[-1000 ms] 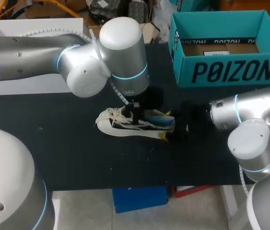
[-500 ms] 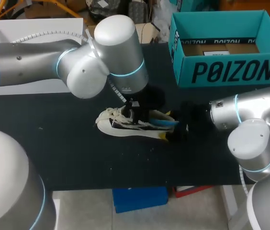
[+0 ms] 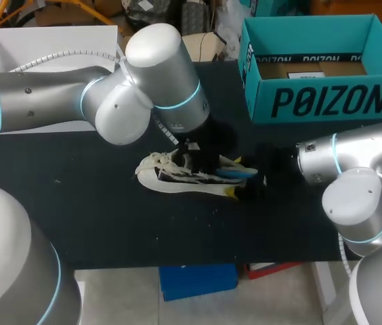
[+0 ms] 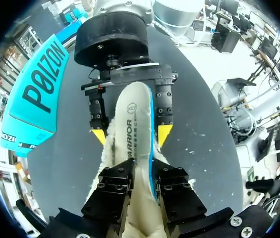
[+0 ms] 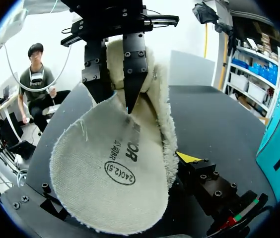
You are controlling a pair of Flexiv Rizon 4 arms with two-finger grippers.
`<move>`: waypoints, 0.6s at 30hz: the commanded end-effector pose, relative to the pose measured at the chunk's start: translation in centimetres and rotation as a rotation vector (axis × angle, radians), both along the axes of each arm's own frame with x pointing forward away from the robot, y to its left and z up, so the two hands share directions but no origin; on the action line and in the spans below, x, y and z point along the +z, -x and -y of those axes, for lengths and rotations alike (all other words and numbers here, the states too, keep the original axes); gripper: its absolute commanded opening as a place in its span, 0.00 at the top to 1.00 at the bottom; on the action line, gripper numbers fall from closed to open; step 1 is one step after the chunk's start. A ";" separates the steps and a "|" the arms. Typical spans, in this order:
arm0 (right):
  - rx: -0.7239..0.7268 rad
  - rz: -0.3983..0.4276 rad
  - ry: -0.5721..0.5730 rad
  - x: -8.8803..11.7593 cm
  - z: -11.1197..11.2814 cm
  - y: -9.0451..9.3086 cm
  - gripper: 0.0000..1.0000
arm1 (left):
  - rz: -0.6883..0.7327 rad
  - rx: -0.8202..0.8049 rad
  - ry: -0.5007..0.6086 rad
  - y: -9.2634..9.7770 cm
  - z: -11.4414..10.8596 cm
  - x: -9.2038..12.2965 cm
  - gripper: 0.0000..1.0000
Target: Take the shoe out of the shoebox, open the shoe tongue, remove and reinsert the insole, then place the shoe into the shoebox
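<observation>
The cream-soled shoe [image 3: 171, 179] stands on its sole mid-table. Its insole [image 3: 237, 170], fleecy with a blue edge and a printed canvas face, sticks out past the heel. My left gripper [image 3: 192, 157] comes down over the shoe. In the left wrist view the insole [image 4: 132, 134] runs between that gripper's [image 4: 145, 181] black fingers, touching both. My right gripper [image 3: 245, 184] holds the heel, its yellow tips [image 4: 164, 134] flanking the insole's end. In the right wrist view the insole [image 5: 115, 173] hides one tip; the other fingertip [image 5: 187, 157] shows beside it.
The open teal shoebox [image 3: 313, 101] [image 4: 33, 104] stands at the back right, also seen beside the grippers. A white box [image 3: 49, 40] sits at the back left. The black table [image 3: 110, 223] lies bare in front of the shoe.
My left arm's wrist has swung slightly left and back. The insole's blue-edged end now sticks out further toward the right gripper. The right arm has not moved.
</observation>
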State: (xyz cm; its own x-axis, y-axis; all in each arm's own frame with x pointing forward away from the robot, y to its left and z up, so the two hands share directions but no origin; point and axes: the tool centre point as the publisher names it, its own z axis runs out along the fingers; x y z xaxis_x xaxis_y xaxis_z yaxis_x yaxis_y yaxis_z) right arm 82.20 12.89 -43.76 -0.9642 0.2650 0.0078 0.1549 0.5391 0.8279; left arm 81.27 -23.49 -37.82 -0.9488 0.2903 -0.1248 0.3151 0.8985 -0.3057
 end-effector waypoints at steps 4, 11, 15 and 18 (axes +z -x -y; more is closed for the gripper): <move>-0.003 -0.001 0.003 -0.3 -0.2 0.0 1.00 | 0.009 -0.022 -0.028 0.2 2.7 -0.4 0.77; -0.003 -0.001 0.003 -0.3 -0.2 0.0 1.00 | 0.037 -0.027 -0.035 0.0 4.1 -0.3 0.77; -0.003 -0.001 0.003 -0.3 -0.2 0.0 1.00 | 0.041 -0.029 -0.032 -0.2 4.6 -0.2 0.77; -0.003 -0.001 0.003 -0.3 -0.2 0.0 1.00 | 0.045 -0.029 -0.033 -0.2 4.7 -0.2 0.87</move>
